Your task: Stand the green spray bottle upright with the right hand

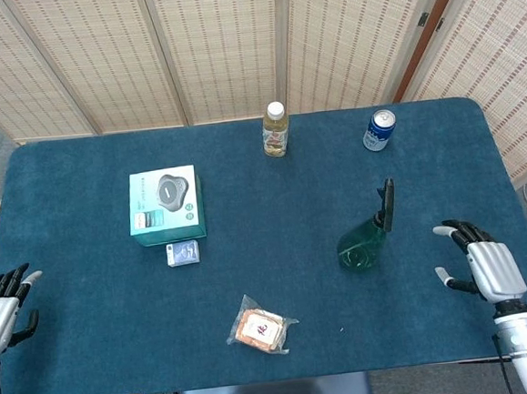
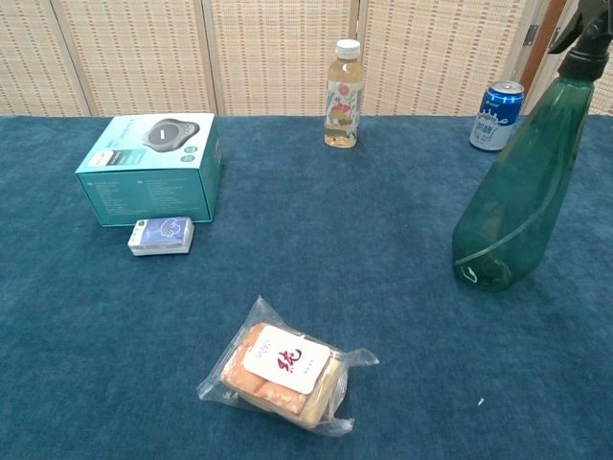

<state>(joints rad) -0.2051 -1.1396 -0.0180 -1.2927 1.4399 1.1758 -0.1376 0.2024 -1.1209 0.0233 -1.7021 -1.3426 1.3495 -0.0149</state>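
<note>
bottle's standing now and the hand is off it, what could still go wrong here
1. The spray bottle stands on soft carpet-like table cover with a tall narrow top, so it may tip if bumped.
2. The right hand hangs open just beside it; a stray sweep inward could knock it over.
3. The blue can stands behind the bottle, and a fall that way might hit it.

The dark blue carpeted tabletop (image 1: pixel 247 216) carries a teal cardboard box (image 1: pixel 165 205), small blue card pack (image 1: pixel 183 253), wrapped pastry packet (image 1: pixel 260 326), yellow drink bottle (image 1: pixel 276 130), blue can (image 1: pixel 379 130) and upright green spray bottle (image 1: pixel 367 239).
</note>
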